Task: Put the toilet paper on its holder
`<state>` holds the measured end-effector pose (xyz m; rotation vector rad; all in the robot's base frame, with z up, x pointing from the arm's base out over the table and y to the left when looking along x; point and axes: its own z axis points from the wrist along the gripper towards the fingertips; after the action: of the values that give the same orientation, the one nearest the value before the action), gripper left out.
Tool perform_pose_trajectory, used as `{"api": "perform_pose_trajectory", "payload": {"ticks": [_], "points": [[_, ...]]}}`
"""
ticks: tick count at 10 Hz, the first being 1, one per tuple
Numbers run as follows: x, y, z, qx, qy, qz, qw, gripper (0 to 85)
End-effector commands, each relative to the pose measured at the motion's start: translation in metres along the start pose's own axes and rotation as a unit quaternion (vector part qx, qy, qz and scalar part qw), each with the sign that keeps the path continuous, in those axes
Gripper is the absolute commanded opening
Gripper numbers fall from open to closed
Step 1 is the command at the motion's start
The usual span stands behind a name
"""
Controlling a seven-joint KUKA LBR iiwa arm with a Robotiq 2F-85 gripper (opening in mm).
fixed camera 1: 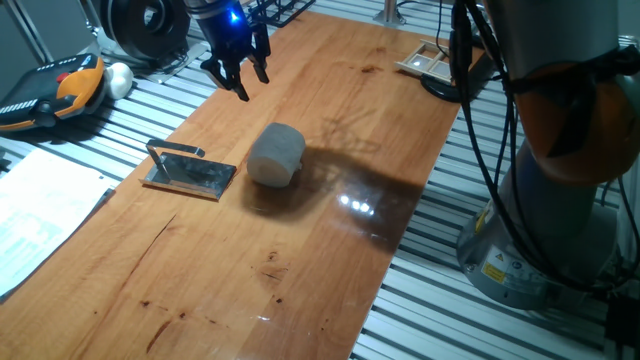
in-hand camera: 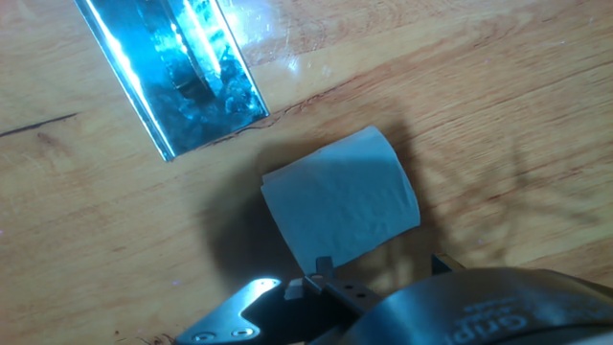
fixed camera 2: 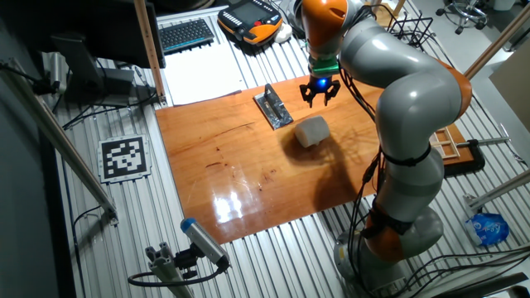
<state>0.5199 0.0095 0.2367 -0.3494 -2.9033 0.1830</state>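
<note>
My end effector (fixed camera 1: 237, 75) hangs empty, fingers spread, above the desk (fixed camera 1: 330, 250). The toilet paper (fixed camera 1: 275, 154) lies on its side at three o'clock of the holder (fixed camera 1: 189, 171). I judge an off-centre pinch could roll it away.

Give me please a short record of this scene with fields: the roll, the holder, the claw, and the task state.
roll: toilet paper lies on its side on the wooden table, free of the claw
holder: metal holder flat on the table beside the roll, not touching it, bar empty
claw: claw hovers above the table, beyond the roll, holding nothing, fingers apart
task state: roll not yet grasped, not on the holder
</note>
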Motion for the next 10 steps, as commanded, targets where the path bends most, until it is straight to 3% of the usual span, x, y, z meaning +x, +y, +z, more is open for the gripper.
{"api": "perform_pose_trajectory", "payload": {"ticks": [1,10], "points": [[0.0001,0.0000,0.0000,0.000,0.000,0.000,1.0000,51.0],[0.0012,-0.0009,-0.0004,-0.001,0.002,0.003,1.0000,51.0]]}}
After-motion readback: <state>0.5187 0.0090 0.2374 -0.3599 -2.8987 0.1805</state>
